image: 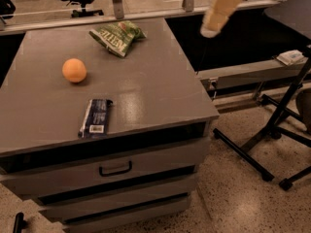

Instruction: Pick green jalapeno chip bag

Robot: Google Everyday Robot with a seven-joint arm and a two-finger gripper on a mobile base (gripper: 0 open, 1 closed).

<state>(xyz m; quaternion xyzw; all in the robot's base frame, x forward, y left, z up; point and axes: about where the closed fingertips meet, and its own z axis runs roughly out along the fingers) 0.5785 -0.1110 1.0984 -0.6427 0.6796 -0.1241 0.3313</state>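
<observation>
The green jalapeno chip bag (117, 36) lies crumpled at the far edge of the grey cabinet top (146, 81), white lettering facing up. The cream-coloured arm comes down from the top right, and its gripper (212, 29) hangs in the air beyond the cabinet's right edge. It is well to the right of the bag, at about the same depth, and touches nothing.
An orange ball (74, 70) sits left of centre on the top. A flat dark blue bar wrapper (95, 117) lies near the front edge. Drawers with a handle (115, 169) face front. Black stand legs (272, 135) spread on the floor at right.
</observation>
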